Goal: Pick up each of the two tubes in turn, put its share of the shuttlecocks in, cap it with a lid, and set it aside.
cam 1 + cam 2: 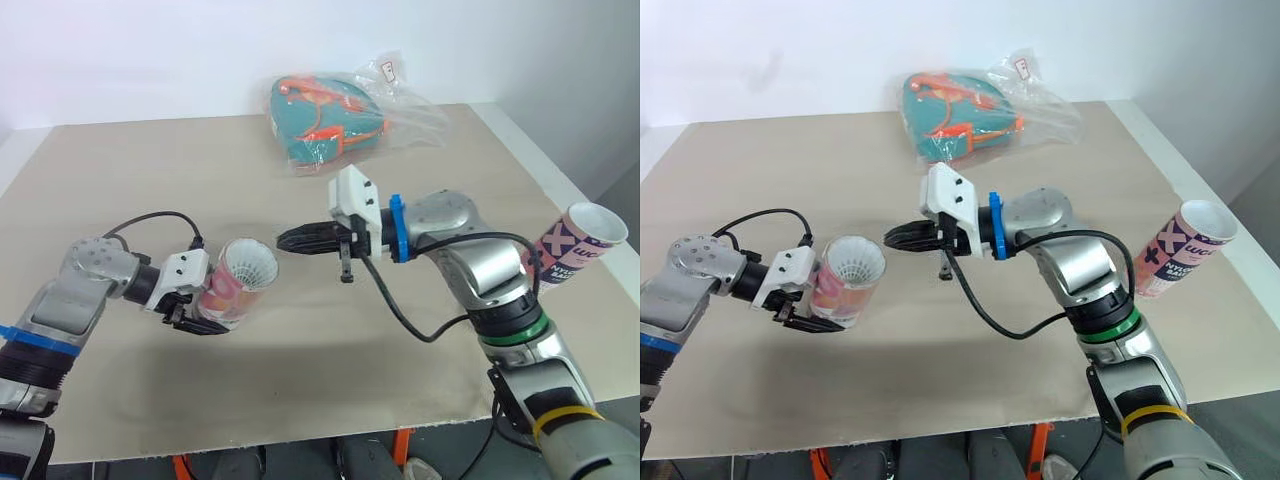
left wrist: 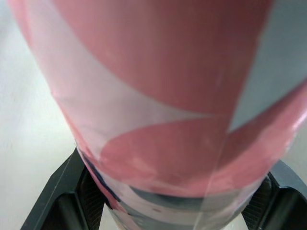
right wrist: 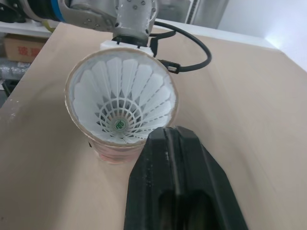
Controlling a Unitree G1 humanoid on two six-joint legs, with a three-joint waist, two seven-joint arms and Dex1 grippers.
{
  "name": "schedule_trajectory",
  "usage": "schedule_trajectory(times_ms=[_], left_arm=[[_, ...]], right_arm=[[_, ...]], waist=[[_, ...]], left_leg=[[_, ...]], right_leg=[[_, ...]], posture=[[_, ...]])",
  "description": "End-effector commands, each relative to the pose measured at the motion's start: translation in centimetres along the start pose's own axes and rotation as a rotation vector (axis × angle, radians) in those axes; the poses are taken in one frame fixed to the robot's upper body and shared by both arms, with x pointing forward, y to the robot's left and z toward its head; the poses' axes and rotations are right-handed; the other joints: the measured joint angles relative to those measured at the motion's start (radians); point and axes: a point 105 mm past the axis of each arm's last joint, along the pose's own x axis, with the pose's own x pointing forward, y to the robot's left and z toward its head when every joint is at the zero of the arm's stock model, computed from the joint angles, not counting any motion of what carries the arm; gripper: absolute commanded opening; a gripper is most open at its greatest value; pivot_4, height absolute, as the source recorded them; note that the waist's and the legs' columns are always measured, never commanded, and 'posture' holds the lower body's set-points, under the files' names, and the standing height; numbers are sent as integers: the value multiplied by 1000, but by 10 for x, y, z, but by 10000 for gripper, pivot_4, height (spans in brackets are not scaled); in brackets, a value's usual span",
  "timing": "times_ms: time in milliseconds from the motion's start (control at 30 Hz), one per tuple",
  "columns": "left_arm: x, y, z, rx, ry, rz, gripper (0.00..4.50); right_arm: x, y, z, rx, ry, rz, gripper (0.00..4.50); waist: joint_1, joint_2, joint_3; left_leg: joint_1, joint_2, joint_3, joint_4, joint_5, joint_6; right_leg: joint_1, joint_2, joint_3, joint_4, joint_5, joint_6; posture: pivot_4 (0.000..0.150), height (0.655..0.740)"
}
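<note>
I see the beige counter (image 1: 300,390) spread across my head views. At its far side lies a clear plastic bag (image 1: 345,115) holding something teal and orange.

Next in size is the spare tube (image 1: 575,245), pink and white with a bold pattern. It sits well apart at the counter's right edge, upright with its open mouth up.

My left end effector (image 1: 200,320) is clamped around the lower body of the pink tube (image 1: 235,285), one finger on each side. It holds that tube above the counter's middle-left, tilted with its mouth toward the right arm.

My right end effector (image 1: 285,240) has its fingers pressed together and empty, with the tips just beside the tube's rim.

Inside the mouth sits a white shuttlecock (image 3: 120,103), feathers fanned outward and cork down.
</note>
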Motion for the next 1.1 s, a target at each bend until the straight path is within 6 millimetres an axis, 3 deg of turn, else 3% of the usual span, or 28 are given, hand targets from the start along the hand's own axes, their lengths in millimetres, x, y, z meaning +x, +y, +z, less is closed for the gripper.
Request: schedule_trajectory(times_ms=[33, 200, 267, 400, 867, 1000, 1100], left_arm=[[-10, 5, 3, 33, 26, 8, 30847], [-10, 7, 3, 29, 32, -3, 30847], [-10, 8, 3, 30, 32, -6, 30847], [-8, 10, 4, 34, 24, -9, 30847], [-2, 13, 5, 32, 5, 6, 30847], [0, 12, 6, 30, -2, 10, 30847], [2, 12, 6, 30, -11, 14, 30847]], right_arm=[[7, 0, 22, -63, -24, 67, 449], [20, 7, 16, -54, 79, 203, 449], [28, 10, -2, -96, 257, 277, 449], [47, 3, -11, -131, 404, 316, 449], [91, 14, -1, -139, 387, 450, 449], [84, 7, 6, -118, 355, 434, 449], [58, -15, 27, -98, 302, 390, 449]], waist=[[0, 0, 0], [0, 0, 0], [-1, 0, 0], [-5, 1, 0], [-2, 0, 0], [-1, 0, 0], [4, 1, 0]], left_leg=[[0, 0, 0, 0, 0, 0], [0, 1, 0, 0, 0, 0], [0, 1, 0, 0, 0, 0], [2, 3, 1, 0, 0, 0], [1, 7, 0, 1, 1, 0], [2, 7, -1, 2, 1, -1], [2, 7, -1, 2, 2, -3]], right_leg=[[0, 0, 0, 0, 0, 0], [-1, 1, -1, 1, 0, 0], [-1, 1, -1, 1, 0, 0], [-2, 2, -1, 2, 0, 0], [-2, 6, -3, 3, 1, -1], [-2, 7, -4, 4, 1, -1], [-2, 7, -4, 4, 1, -1]], posture=[[1500, 7387], [1500, 7387], [1500, 7387], [1500, 7387], [1500, 7387], [1500, 7387], [1500, 7387]])
